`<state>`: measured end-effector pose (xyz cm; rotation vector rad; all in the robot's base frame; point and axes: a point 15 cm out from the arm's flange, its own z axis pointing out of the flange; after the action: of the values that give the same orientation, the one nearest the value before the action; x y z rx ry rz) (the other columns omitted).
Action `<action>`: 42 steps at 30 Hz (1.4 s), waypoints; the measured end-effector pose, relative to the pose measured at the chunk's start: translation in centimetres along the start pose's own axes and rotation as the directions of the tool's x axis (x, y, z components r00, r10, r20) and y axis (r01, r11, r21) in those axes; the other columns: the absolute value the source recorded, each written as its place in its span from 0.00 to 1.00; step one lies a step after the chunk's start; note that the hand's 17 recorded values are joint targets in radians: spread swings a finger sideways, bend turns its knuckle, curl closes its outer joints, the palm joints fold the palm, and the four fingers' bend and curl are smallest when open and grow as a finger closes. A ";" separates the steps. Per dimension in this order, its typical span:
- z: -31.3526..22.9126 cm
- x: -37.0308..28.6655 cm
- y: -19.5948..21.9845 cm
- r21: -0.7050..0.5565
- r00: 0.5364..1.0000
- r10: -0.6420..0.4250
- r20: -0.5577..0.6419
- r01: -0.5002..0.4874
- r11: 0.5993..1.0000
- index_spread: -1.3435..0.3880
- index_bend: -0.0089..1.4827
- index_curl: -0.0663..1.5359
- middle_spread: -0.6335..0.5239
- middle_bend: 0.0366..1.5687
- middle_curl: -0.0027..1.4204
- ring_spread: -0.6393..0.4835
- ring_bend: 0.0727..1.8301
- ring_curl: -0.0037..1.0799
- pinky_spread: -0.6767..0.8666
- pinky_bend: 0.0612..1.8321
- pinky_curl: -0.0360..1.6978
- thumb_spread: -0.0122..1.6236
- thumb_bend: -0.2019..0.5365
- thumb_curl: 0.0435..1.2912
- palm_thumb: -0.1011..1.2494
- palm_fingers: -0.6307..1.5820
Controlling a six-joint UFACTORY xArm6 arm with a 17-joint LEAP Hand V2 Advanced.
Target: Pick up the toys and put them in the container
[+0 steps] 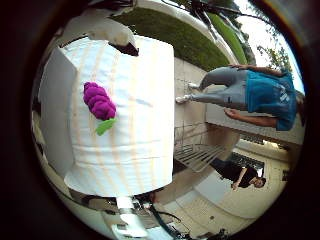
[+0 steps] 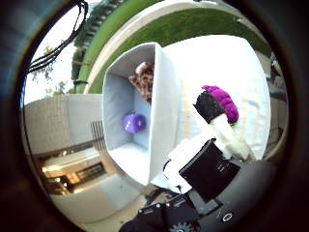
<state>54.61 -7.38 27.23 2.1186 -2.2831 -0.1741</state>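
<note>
A purple grape toy with a green leaf [image 1: 99,102] lies on the table's striped cloth [image 1: 140,120], next to the white container [image 2: 164,106]. In the right thumb side palm view the container is open and holds a brown plush toy [image 2: 143,79] and a purple ball [image 2: 133,123]. My hand [image 2: 214,159] is well above the table. Its white and black fingers [image 2: 232,135] reach out relaxed toward the grape toy [image 2: 220,100] and hold nothing.
The table stands outdoors on paving [image 1: 190,80] with a lawn [image 1: 180,35] beyond. A metal slatted seat [image 1: 198,155] stands by the table's edge. The cloth reaches well past the grape toy on the side away from the container.
</note>
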 end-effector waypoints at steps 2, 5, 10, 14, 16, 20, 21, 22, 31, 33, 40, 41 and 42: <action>1.7 0.4 -0.2 -0.029 1.000 0.011 0.001 -0.011 1.000 0.76 0.11 0.18 0.65 0.11 0.27 0.88 0.34 0.30 0.80 0.46 0.24 0.71 0.23 0.33 0.58 0.39; 4.0 1.3 -0.3 -0.070 0.999 0.033 0.004 -0.033 0.997 0.77 0.11 0.18 0.64 0.12 0.28 0.88 0.34 0.30 0.80 0.46 0.23 0.71 0.24 0.32 0.57 0.40; 7.7 1.2 -0.9 -0.116 0.999 0.043 0.001 -0.043 0.992 0.78 0.12 0.19 0.63 0.12 0.28 0.86 0.33 0.29 0.79 0.45 0.21 0.72 0.24 0.32 0.56 0.40; 9.8 0.7 -0.9 -0.154 0.998 0.020 -0.057 -0.029 0.988 0.78 0.12 0.19 0.61 0.14 0.29 0.84 0.34 0.30 0.78 0.45 0.20 0.72 0.24 0.32 0.55 0.43; 10.5 0.4 -0.8 -0.167 0.995 0.007 -0.103 -0.024 0.986 0.78 0.12 0.19 0.59 0.15 0.29 0.83 0.35 0.30 0.78 0.45 0.20 0.72 0.24 0.31 0.55 0.45; 11.8 0.3 -0.8 -0.191 0.988 -0.014 -0.152 -0.015 0.982 0.75 0.11 0.19 0.53 0.21 0.32 0.77 0.42 0.34 0.75 0.47 0.20 0.71 0.24 0.31 0.56 0.55; 12.1 0.3 -0.8 -0.196 0.988 -0.016 -0.152 -0.014 0.980 0.74 0.11 0.19 0.53 0.22 0.32 0.76 0.44 0.35 0.75 0.48 0.20 0.71 0.24 0.31 0.56 0.57; 12.2 0.4 -0.7 -0.198 0.989 -0.015 -0.150 -0.015 0.980 0.72 0.09 0.18 0.50 0.26 0.34 0.74 0.48 0.36 0.75 0.51 0.21 0.71 0.25 0.31 0.57 0.63; 11.3 1.5 1.6 -0.269 0.991 0.004 -0.132 -0.040 0.962 0.56 0.14 0.09 0.42 0.58 0.52 0.59 0.70 0.54 0.66 0.69 0.32 0.67 0.27 0.35 0.72 0.80; 9.7 1.8 2.0 -0.255 0.993 0.025 -0.115 -0.054 0.965 0.52 0.17 0.07 0.41 0.63 0.56 0.57 0.71 0.56 0.64 0.72 0.34 0.67 0.27 0.37 0.75 0.80; 3.7 1.8 4.2 -0.225 0.997 0.050 -0.062 -0.062 0.972 0.40 0.28 0.03 0.39 0.68 0.62 0.53 0.74 0.60 0.59 0.77 0.39 0.70 0.26 0.41 0.80 0.77; 3.1 1.8 5.0 -0.242 0.997 0.045 -0.058 -0.058 0.969 0.38 0.29 0.03 0.39 0.69 0.63 0.52 0.74 0.61 0.59 0.77 0.40 0.71 0.26 0.41 0.80 0.77; 2.4 1.7 5.9 -0.258 0.998 0.041 -0.053 -0.053 0.965 0.37 0.31 0.03 0.39 0.69 0.64 0.52 0.74 0.61 0.58 0.77 0.40 0.72 0.26 0.42 0.80 0.77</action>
<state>48.38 -8.51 25.35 1.9168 -2.1459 -0.3946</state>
